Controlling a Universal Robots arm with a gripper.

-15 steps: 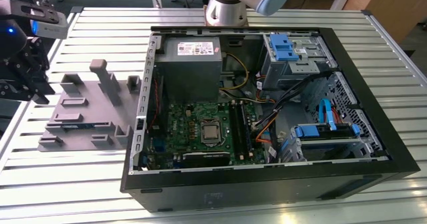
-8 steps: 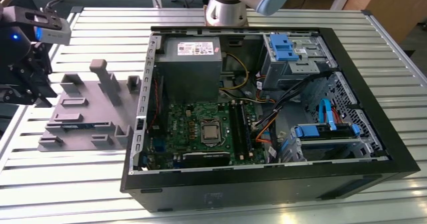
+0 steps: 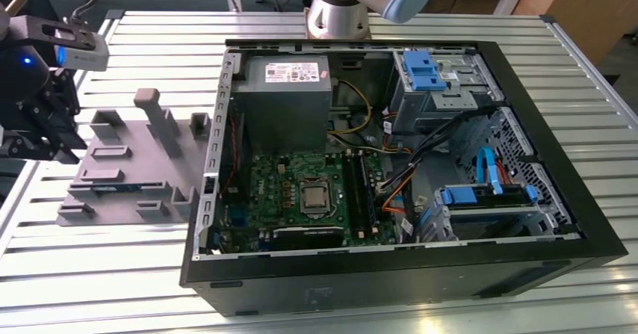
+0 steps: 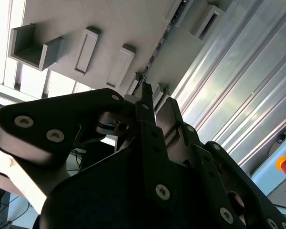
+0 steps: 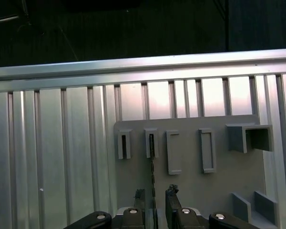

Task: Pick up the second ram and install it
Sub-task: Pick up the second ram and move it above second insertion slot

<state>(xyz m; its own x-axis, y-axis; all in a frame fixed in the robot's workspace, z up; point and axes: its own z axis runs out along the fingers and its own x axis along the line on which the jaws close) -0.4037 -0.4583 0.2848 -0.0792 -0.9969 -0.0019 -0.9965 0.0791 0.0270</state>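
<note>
2nd ram (image 5: 152, 171) standing on edge in grey tray (image 5: 219, 191), not yet lifted. End effector (image 5: 155, 193) above tray, apart, straddling ram, unclamped. Seemingly 0 of 2 steps done: pick-up and install left.

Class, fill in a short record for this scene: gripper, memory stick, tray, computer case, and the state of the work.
gripper: open, above the tray, straddling the memory stick
memory stick: on edge in the tray, not gripped
tray: grey, on the slatted table, at the exterior view's left of the computer case
computer case: lying open, circuit board exposed
state of the work: pick-up not yet done
</note>
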